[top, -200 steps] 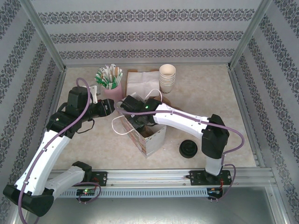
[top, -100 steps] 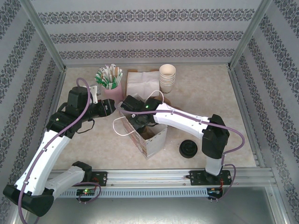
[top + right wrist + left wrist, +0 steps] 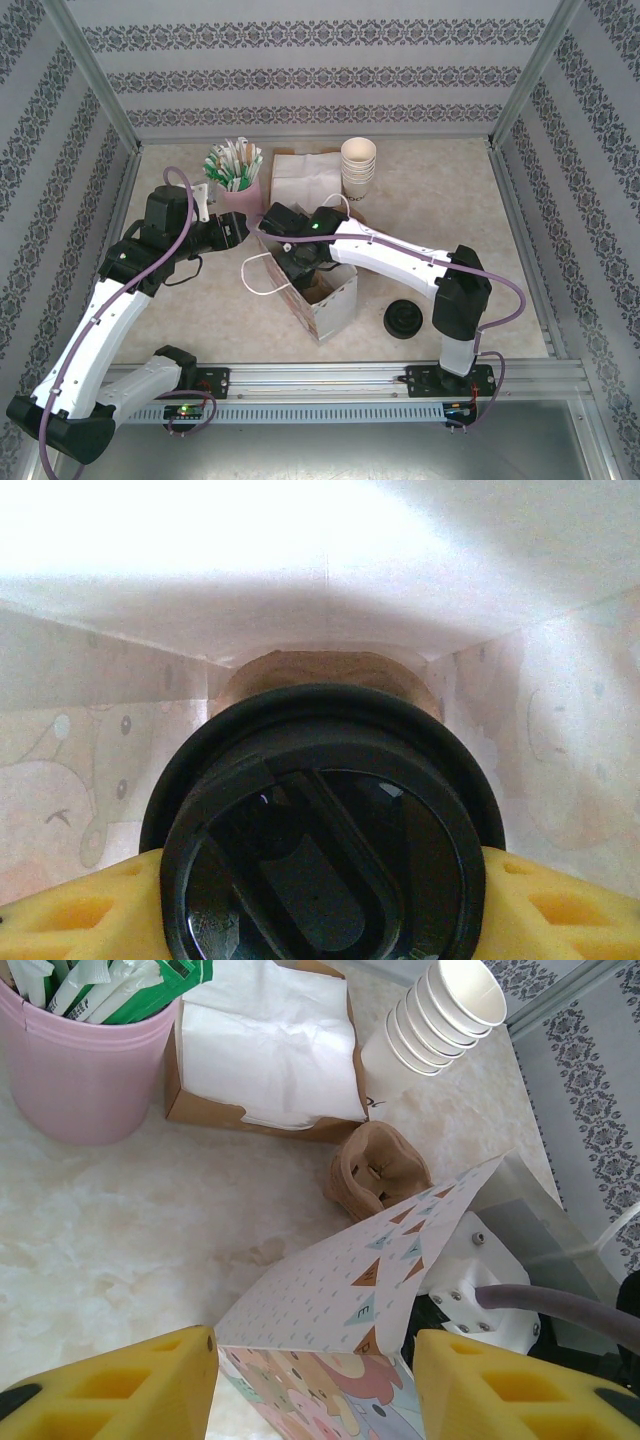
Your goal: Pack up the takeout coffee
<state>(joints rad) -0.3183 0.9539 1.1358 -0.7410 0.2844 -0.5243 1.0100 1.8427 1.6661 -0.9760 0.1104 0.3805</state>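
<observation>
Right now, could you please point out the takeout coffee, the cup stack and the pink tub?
takeout coffee (image 3: pixel 320 850): right wrist view, its black lid.
cup stack (image 3: pixel 471 987): left wrist view, top cup's inside.
pink tub (image 3: pixel 85 1075): left wrist view, side wall.

The left arm (image 3: pixel 100 320) and the right arm (image 3: pixel 395 262) are each built of smooth white shell links joined by rounded black joint housings. Both stand on black bases bolted to the aluminium rail (image 3: pixel 330 380). A small green light (image 3: pixel 186 408) glows at the left base, just below the rail. A lilac cable (image 3: pixel 172 171) runs along each arm. Another green lamp (image 3: pixel 313 224) shines on the right arm's black wrist housing. The left gripper (image 3: pixel 315 1360) and right gripper (image 3: pixel 320 910) carry yellow fingers (image 3: pixel 110 1385) with rectangular recesses. Silver screws (image 3: pixel 458 1298) stud a white wrist bracket (image 3: pixel 470 1265).
</observation>
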